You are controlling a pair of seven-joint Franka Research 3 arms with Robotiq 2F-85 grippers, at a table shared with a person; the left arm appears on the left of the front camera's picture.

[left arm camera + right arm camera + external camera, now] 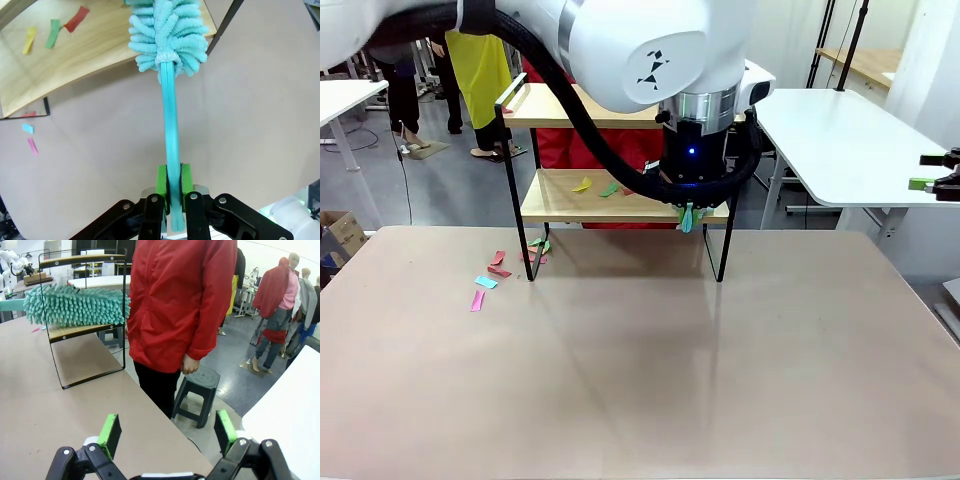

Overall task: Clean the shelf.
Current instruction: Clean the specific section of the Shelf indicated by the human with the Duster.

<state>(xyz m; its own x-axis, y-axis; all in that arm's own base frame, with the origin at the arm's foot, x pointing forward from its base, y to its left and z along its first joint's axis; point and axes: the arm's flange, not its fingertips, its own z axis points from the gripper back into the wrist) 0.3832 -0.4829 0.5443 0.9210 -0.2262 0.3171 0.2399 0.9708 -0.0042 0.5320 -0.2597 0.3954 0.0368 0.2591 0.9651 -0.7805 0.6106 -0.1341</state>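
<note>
L hand (171,187) clamps the teal duster (167,35) by its handle. The long axis runs straight ahead to the shelf (85,60), w/ the head on the lower board's right end. Paper scraps (52,32) lie farther along, twd robot's left. R hand (170,432) is wide, empty and well apart. R wrist view shows the head lying across the board, whereas in front view the L wrist hides it.

A wide beige matte tabletop (640,380) carries a two-tier shelf (560,208) of light wooden boards on a thin black metal frame, standing near its far edge. Pink, teal and red paper scraps (488,280) lie on the tabletop beside the shelf's left legs. On the lower board lie a yellow scrap (582,185), a green scrap (609,189) and the head of a fluffy teal microfibre duster (167,30).
</note>
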